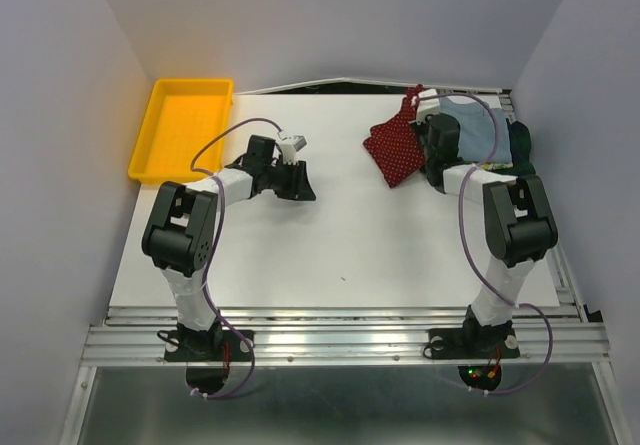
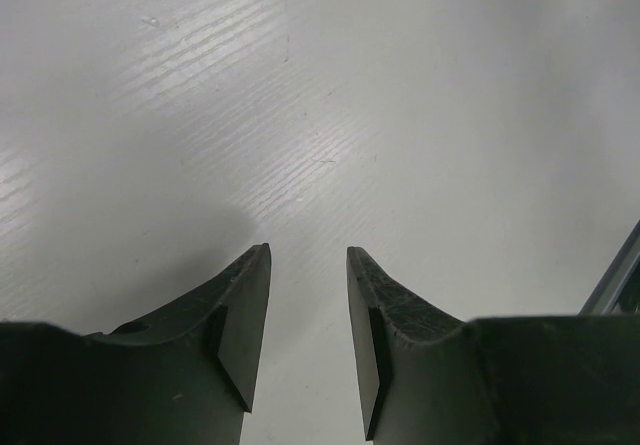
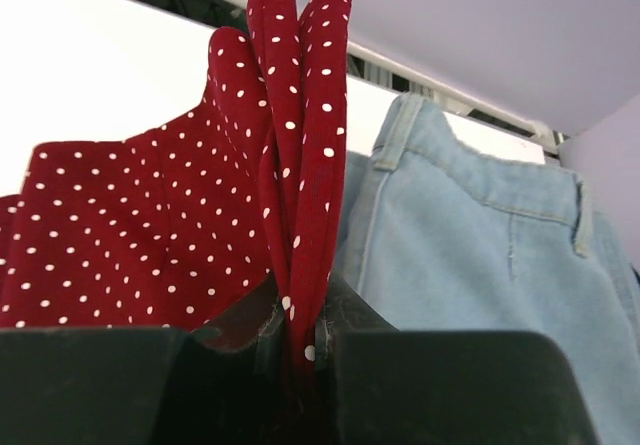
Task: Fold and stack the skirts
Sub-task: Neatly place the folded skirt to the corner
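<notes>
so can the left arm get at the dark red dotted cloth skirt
Probably yes: only bare white table lies between the left arm and the red skirt, though the right arm's jaws grip it.

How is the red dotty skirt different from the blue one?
The red skirt has white dots; the blue skirt is plain. The right gripper pinches a fold of the red skirt, while nothing holds the blue skirt. Both are soft cloth, side by side.

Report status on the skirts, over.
Left gripper open, empty, over the table. Right gripper shut on a fold of the red dotted skirt. Light blue denim skirt close beside it, could snag.
</notes>
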